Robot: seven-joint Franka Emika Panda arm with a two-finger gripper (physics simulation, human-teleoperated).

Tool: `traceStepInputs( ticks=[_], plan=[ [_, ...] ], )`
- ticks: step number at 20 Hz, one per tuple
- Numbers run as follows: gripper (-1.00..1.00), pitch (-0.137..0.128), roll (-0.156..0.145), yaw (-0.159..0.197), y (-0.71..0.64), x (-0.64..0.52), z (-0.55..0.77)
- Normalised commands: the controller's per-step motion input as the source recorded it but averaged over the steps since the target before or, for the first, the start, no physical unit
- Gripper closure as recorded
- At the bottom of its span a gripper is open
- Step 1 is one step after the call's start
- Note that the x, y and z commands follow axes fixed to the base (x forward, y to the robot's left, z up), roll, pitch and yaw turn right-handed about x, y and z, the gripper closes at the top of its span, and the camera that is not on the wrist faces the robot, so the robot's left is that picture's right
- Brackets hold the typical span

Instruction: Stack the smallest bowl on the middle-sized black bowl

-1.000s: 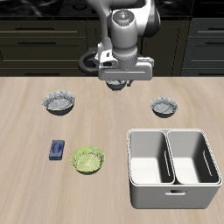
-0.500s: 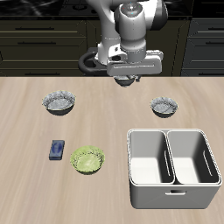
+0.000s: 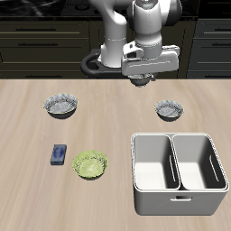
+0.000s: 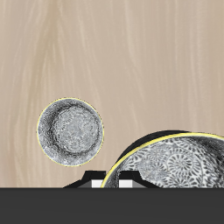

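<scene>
The widest black bowl stands far from the gripper across the wooden table, nearer the front edge than the gripper and well apart from it, with bare wood all round its speckled rim. Toward the front from that bowl lie a small blue block and, beside it, a green leafy-patterned dish, both far from the gripper and apart from each other. The wood between these and the gripper is open.

At the table's back, held by the gripper, hangs the smallest speckled-rim bowl. In the wrist view its rim curves between the gripper's fingers. Behind the table runs a row of dark cabinets.

The gripper hangs above the table's back part with the smallest bowl's rim between its fingers. The fingers are closed on the rim.

The middle-sized bowl rests upright on the table, near the gripper, lower than it and a little toward the front edge. The wrist view shows it whole, its grey inside up, apart from the held smallest bowl with plain wood around it.

Nearer the front edge from it, well below the gripper, stands a white two-compartment bin, clear of the middle-sized bowl.
</scene>
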Motion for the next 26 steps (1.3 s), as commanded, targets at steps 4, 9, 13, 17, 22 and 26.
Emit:
traceStepInputs(
  ticks=[4, 9, 13, 17, 22, 26],
  plan=[
    [1.0, 0.014, 0.023, -0.01, 0.28, 0.14, -0.05],
    [1.0, -0.006, 0.007, 0.011, 0.38, 0.14, -0.07],
    [1.0, 0.013, 0.021, 0.001, 0.31, 0.01, -0.08],
    [1.0, 0.015, 0.03, 0.004, 0.3, -0.08, -0.06],
    [1.0, 0.007, -0.006, 0.004, 0.13, 0.05, -0.04],
    [1.0, 0.013, -0.009, 0.005, -0.01, 0.08, -0.06]
  ],
)
